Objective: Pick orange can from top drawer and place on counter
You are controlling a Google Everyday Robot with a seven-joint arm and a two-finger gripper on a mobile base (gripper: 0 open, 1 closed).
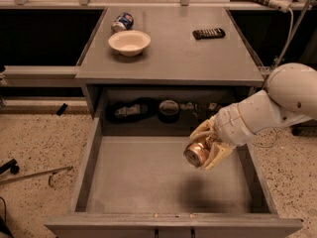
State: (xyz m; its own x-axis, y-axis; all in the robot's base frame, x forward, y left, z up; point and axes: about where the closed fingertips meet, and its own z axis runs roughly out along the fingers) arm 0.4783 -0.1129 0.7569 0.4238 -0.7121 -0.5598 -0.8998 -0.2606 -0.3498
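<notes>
Our gripper (205,150) was clamped on the orange can (196,154), shiny copper-gold with a silver end. We saw its long axis tilted, that end facing down-left toward us, above the right side of the open top drawer (143,182), below the counter (173,51).

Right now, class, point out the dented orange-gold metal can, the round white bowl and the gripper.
orange-gold metal can (196,154), camera view: silver end.
white bowl (129,49), camera view: front wall.
gripper (206,148), camera view, over drawer (138,182), right side: between fingertips, holding can.
</notes>
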